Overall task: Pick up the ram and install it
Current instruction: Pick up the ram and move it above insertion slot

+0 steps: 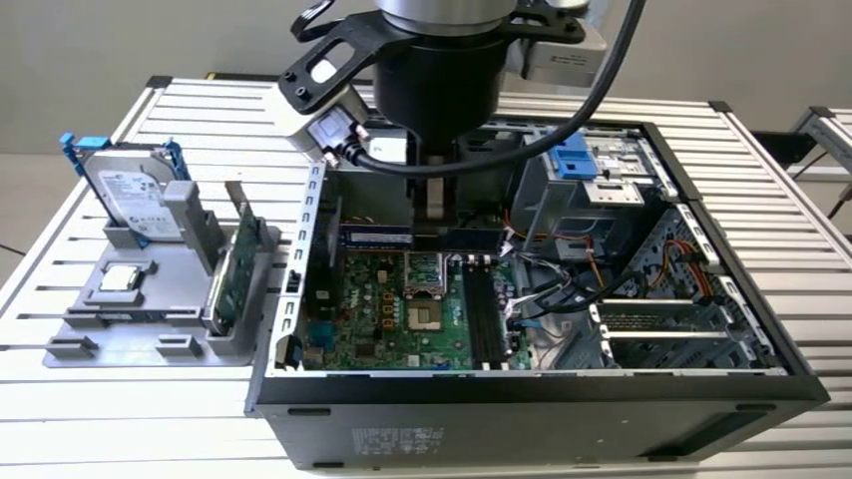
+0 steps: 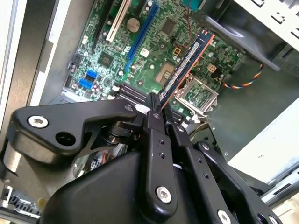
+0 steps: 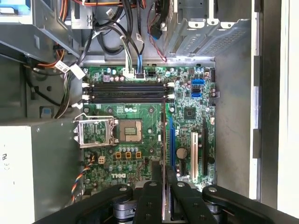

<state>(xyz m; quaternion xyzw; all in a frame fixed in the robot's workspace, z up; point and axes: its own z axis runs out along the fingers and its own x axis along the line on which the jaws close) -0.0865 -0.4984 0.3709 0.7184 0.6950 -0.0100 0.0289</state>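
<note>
Over the pale slatted counter, inside the open black computer case, the black end effector is clenched on the slim blue ram stick, held above the green motherboard. The stick's long axis lies crosswise to the long black slots, not along them.

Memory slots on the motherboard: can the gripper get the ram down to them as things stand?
Probably not. The gripper is shut on the ram above the motherboard, and nothing lies across the black slots. But the ram lies crosswise to them.
</note>
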